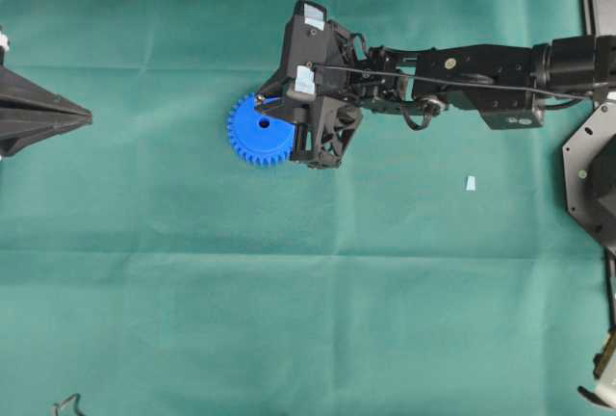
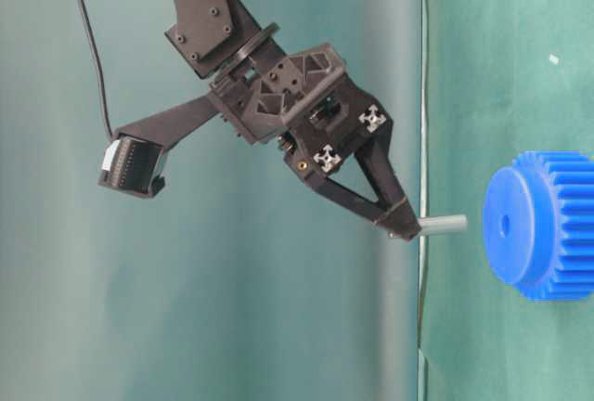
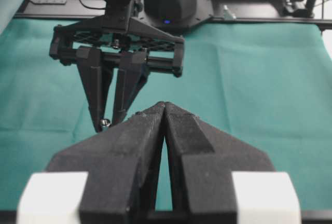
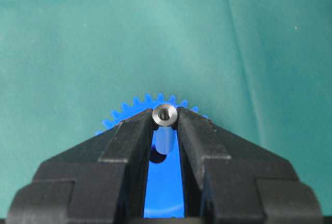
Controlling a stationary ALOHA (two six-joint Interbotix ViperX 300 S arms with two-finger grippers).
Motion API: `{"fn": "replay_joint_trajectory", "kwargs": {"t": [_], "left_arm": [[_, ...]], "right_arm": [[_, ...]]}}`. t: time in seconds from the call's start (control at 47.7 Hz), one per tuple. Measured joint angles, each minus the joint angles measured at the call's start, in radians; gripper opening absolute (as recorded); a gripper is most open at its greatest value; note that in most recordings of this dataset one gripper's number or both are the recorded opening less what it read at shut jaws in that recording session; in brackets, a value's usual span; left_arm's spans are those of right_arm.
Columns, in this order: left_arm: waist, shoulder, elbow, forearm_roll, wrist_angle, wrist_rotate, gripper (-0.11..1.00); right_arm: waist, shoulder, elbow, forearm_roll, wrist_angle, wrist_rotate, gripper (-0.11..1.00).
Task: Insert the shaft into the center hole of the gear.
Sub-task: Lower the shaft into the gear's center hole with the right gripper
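From overhead, we see the right gripper (image 1: 279,113) hanging over the blue gear (image 1: 258,131), which lies flat on the green cloth of the bench (image 1: 289,320). The center hole (image 1: 264,123) shows dark just clear of the black fingers; the shaft itself shows only as a small shiny spot at the fingertips here. A small pale scrap (image 1: 471,183) lies well apart to the right. The left gripper (image 1: 82,119) rests at the left edge, its jaws drawn together on nothing.

From table level, we see the shaft (image 2: 442,225) as a short grey pin clamped by one end at the right gripper's fingertips (image 2: 401,223), its free end pointing at the gear's (image 2: 543,226) hub. A clear gap separates pin and center hole (image 2: 505,226), and the two look nearly in line.

In the left wrist view, our own left jaws (image 3: 165,107) are closed and empty, and the right gripper (image 3: 106,123) stands beyond with the shaft's end just visible between its tips.

In the right wrist view, the jaws pinch the shaft (image 4: 165,114) near its upper end, with the gear (image 4: 163,182) below.

We judge the shaft to be light, rigid and smooth, so it may slip or tilt in so narrow a hold; gripping near one end leaves length free to enter. The gear looks stiff plastic, light enough to slide on the cloth if we press off-centre.
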Motion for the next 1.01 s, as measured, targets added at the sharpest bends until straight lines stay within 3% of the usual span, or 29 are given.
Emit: {"fn": "replay_joint_trajectory", "kwargs": {"t": [1.007], "left_arm": [[0.000,0.000,0.000,0.000,0.002,0.000,0.00]], "right_arm": [[0.009,0.118,0.032,0.009,-0.089,0.041,0.20]]}}
